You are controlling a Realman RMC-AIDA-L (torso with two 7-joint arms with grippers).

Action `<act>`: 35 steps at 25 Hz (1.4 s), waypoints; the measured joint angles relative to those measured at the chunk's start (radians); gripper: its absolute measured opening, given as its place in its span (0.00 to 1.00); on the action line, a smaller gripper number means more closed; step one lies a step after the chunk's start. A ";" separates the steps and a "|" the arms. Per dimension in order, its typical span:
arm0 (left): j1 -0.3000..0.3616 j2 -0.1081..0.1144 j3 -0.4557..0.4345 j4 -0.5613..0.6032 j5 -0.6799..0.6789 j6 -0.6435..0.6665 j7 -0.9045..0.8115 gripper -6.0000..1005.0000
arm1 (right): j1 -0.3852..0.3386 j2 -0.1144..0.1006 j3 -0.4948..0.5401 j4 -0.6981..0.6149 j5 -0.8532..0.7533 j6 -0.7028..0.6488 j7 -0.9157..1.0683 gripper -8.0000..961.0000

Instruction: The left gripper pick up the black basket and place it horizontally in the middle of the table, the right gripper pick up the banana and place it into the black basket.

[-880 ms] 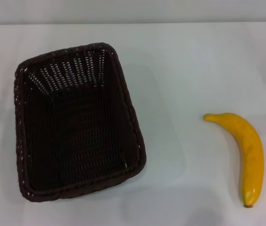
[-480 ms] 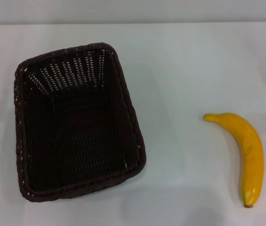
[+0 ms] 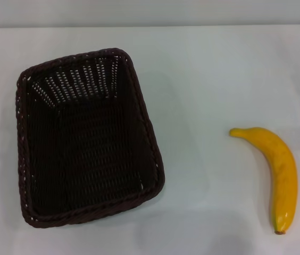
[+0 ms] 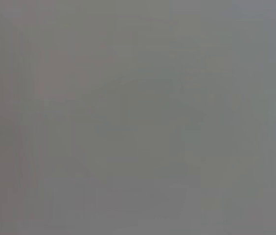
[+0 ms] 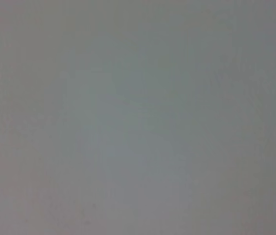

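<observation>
Left gripper: was not in any view; its wrist camera gave only a featureless grey field, so how far it was open could not be told, but it held nothing.
Right gripper: likewise out of view, its wrist camera showing the same blank grey; its opening could not be told, but it was empty.
Black basket [image 3: 89, 138]: sat empty on the table [image 3: 208, 69], on the left arm's side, its long axis running away from the robot and turned slightly askew. With neither gripper visible, its place could only be given as well apart from both.
Why it lay so: judged to be its starting position, not yet lifted, since it was neither centred nor lying crosswise as the task asks.
Banana [image 3: 277, 172]: lay flat on the right arm's side, well apart from the basket, curved, its darker tip toward the robot.
Why it lay so: it probably waited for the basket to be set first.
Progress: nothing appeared done; the first reach likely belonged to the left arm.
</observation>
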 joint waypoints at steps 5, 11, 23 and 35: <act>0.030 0.004 0.079 0.143 0.041 -0.063 -0.216 0.87 | 0.005 0.000 0.001 0.000 0.003 -0.002 0.000 0.83; 0.045 0.022 0.115 0.370 0.235 -0.188 -0.538 0.87 | 0.020 -0.001 0.000 0.000 0.003 -0.013 -0.001 0.83; -0.001 0.205 0.305 0.860 0.813 -0.222 -1.312 0.87 | 0.025 0.000 0.004 0.000 0.004 -0.029 -0.003 0.83; -0.211 0.363 0.551 0.944 1.121 -0.074 -1.485 0.87 | 0.023 0.003 0.002 -0.013 0.005 -0.025 0.052 0.83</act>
